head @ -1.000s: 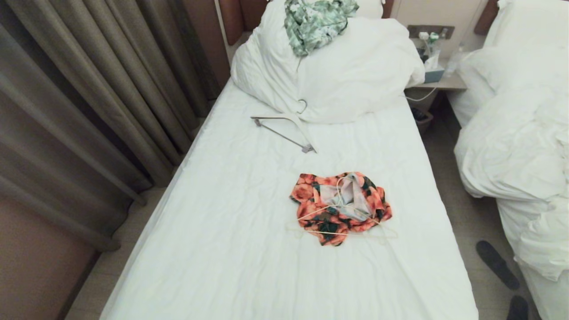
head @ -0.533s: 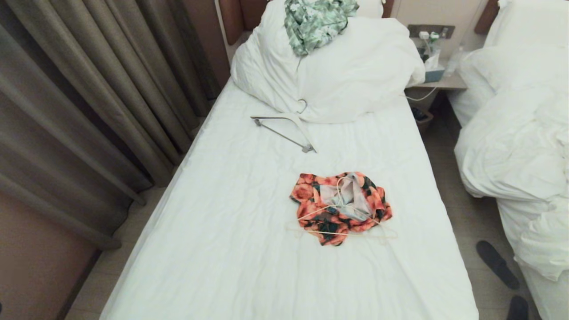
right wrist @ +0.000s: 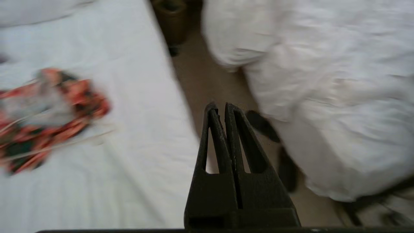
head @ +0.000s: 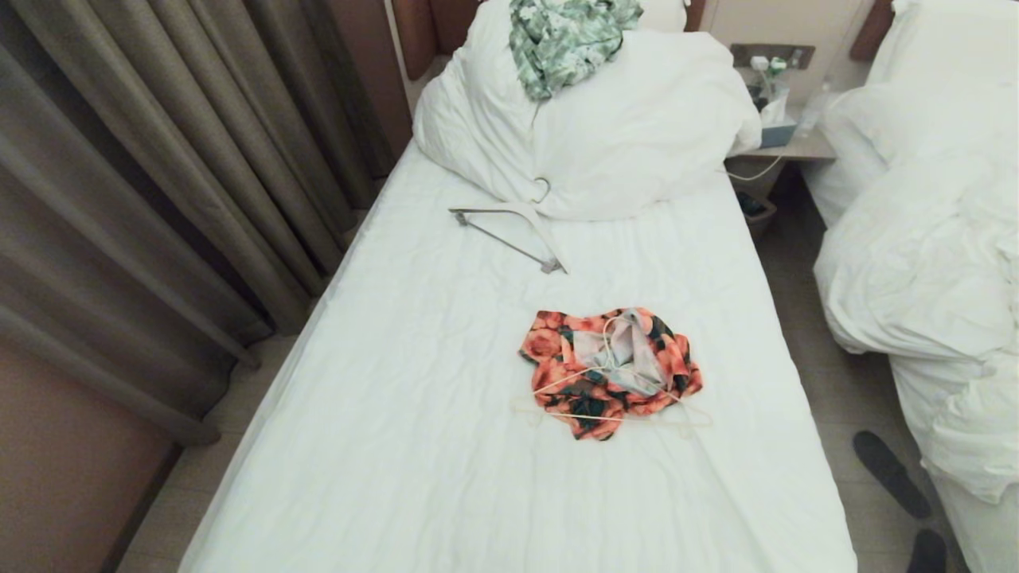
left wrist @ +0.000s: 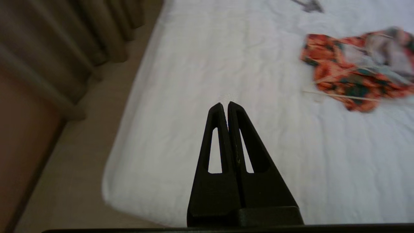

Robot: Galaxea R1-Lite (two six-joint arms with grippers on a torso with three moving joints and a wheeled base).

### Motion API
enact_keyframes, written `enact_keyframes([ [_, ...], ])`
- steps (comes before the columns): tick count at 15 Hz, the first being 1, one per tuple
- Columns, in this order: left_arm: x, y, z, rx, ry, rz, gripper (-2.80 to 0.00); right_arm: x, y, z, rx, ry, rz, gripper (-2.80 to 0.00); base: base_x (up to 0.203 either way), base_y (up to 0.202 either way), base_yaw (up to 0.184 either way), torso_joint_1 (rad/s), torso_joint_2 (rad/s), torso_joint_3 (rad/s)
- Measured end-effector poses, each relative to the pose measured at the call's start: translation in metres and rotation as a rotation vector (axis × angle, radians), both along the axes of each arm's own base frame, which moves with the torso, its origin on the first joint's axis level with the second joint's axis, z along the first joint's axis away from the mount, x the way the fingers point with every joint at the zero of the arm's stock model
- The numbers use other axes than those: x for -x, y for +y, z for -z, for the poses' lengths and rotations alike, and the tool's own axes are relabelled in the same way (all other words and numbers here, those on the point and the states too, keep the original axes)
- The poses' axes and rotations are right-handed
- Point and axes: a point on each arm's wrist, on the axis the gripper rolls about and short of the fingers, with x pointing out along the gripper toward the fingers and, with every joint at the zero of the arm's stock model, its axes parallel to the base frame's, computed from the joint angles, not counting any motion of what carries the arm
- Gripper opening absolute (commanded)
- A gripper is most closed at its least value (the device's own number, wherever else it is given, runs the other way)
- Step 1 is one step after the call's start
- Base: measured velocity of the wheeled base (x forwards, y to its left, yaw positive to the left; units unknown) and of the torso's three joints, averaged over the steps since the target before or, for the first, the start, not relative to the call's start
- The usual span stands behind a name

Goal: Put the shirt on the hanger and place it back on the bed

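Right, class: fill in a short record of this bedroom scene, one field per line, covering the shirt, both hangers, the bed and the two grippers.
shirt: crumpled, mid-bed
thin hanger: lying on the shirt, not threaded through it
thick hanger: on the sheet by the pillows
green garment: on the pillows
bed: white sheet
left gripper: shut, empty, above the bed's near corner
right gripper: shut, empty, above the floor between beds

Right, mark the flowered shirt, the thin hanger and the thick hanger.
shirt [head: 549,344]: head view, on its orange left edge.
thin hanger [head: 593,417]: head view, on its bottom bar.
thick hanger [head: 509,247]: head view, on its grey bar.
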Motion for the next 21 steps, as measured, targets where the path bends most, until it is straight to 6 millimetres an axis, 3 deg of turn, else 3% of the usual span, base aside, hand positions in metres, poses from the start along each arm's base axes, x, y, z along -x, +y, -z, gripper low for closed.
enact_keyframes([
  [3, 0.008, -0.002, 0.016, -0.003, 0.005, 0.102, -2.80, -0.001, 0.004, 0.003, 0.012, -0.002, -0.169, -2.80, 0.000, 0.000, 0.000, 0.000, 0.00, 0.000],
  [8, 0.009, -0.002, 0.024, -0.102, -0.006, 0.111, -2.80, -0.005, 0.009, 0.015, 0.065, 0.057, -0.421, -2.80, 0.000, 0.000, 0.000, 0.000, 0.00, 0.000],
  [21, 0.009, -0.002, 0.025, -0.077, -0.011, 0.107, -2.80, -0.006, 0.009, 0.018, 0.078, 0.072, -0.432, -2.80, 0.000, 0.000, 0.000, 0.000, 0.00, 0.000],
])
